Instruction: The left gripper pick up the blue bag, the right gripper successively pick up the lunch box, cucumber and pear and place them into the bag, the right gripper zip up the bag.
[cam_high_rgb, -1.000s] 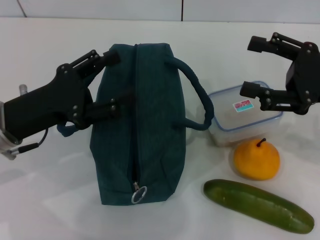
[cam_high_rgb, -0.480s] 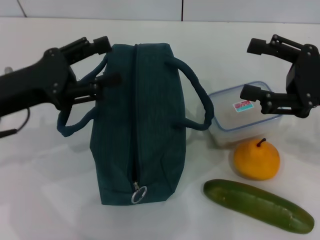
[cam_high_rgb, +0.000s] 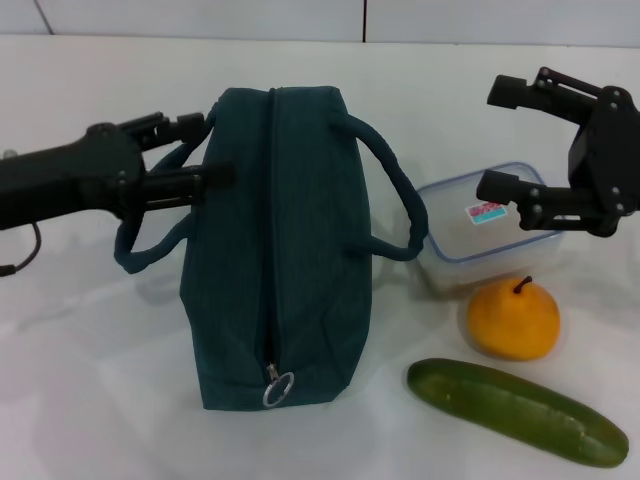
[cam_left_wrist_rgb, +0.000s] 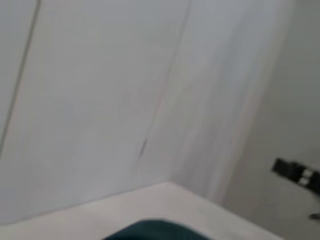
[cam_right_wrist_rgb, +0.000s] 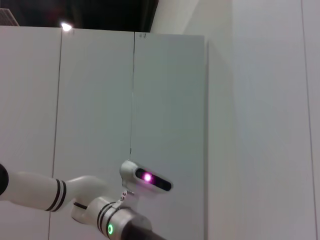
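Matt cloth bag (cam_high_rgb: 275, 250), metal zip ring (cam_high_rgb: 277, 388)

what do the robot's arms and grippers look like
Both grippers are matte black: the left gripper and right gripper have thin jointed fingers with small silver screws. A thin black cable trails from the left one. In the right wrist view, an arm is white with black bands.
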